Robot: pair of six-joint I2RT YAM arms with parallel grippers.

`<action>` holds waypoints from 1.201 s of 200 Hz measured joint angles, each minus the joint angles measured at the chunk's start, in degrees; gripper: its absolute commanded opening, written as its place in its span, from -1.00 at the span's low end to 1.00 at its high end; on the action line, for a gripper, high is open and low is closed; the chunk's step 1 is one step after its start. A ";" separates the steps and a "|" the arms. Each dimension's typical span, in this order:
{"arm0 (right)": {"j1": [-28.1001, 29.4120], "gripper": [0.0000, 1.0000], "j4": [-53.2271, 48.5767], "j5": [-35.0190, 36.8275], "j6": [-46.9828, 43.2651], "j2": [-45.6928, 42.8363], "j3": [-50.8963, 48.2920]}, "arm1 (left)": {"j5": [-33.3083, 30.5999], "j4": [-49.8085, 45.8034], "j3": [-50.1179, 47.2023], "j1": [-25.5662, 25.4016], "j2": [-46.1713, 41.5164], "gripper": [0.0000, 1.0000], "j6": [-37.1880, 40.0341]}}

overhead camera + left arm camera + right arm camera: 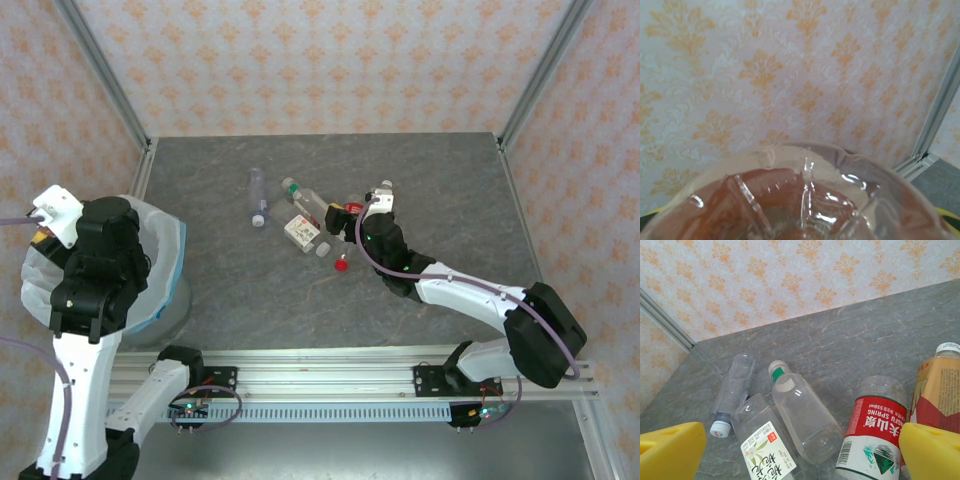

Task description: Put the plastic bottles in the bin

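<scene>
Left gripper (98, 285): closed on a bottle (805, 200), held over the bin (168, 238)
Right gripper (800, 450): spread wide, nothing gripped
Red-label bottle (872, 432): laid just ahead of it, long axis pointed away

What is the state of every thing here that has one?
left gripper: shut on the held bottle.
held bottle: clear, gripped, base toward the camera.
bin: open, lined with a white bag.
right gripper: open, empty.
green-capped bottle: capped, lying.
white-capped clear bottle: capped, lying.
red-label bottle: lying.
white-label bottle: lying.
</scene>
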 measured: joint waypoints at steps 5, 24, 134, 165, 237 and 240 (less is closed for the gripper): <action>0.00 0.99 0.00 -0.04 0.02 0.00 0.00 | 1.27 -0.31 -0.20 1.29 0.13 -0.09 -0.61; 0.00 0.98 -0.02 -0.20 0.42 0.00 0.00 | 6.56 -1.42 -0.44 5.64 0.92 0.01 -3.02; 0.00 0.98 -1.18 -0.15 0.85 0.00 0.00 | 35.04 -5.95 0.59 20.22 7.69 1.00 -12.28; 0.00 0.98 -1.55 -0.15 0.87 0.00 0.00 | 42.93 -4.85 0.74 20.22 5.44 1.00 -12.66; -0.94 0.98 -2.47 -0.07 2.19 0.04 0.04 | 58.07 -0.55 0.02 20.22 5.68 1.00 -12.72; -0.96 0.98 -2.64 0.04 2.29 0.09 0.11 | 58.66 -0.46 -0.02 20.22 5.81 1.00 -12.72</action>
